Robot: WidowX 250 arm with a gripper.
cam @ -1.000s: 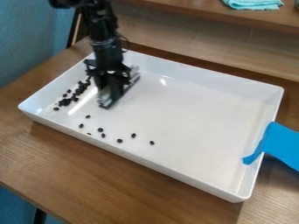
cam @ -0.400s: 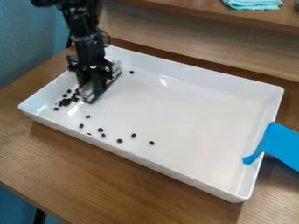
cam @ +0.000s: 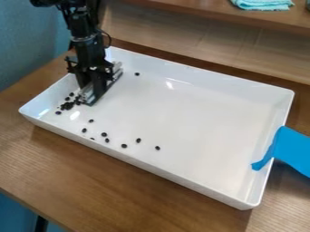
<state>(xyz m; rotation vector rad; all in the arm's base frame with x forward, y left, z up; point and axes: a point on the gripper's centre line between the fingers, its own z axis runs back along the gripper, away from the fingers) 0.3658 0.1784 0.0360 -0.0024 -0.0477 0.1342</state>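
The gripper hangs low over the left part of a white tray, shut on a grey bar-like scraper with a dark lower edge. The scraper stands slantwise, low at the tray floor, from near the back left wall toward the front. Right beside its left side lies a cluster of small black beans, partly hidden by the tool. Several loose beans are scattered nearer the front wall, and one bean lies alone to the right of the scraper.
A blue piece hangs over the tray's right wall. The tray rests on a brown wooden table. Behind it rises a wooden ledge with a folded turquoise cloth. A blue wall stands at the left.
The gripper and scraper have moved left, closer to the clustered beans and over where the upper ones lay. A lone bean now shows to the right of the scraper.
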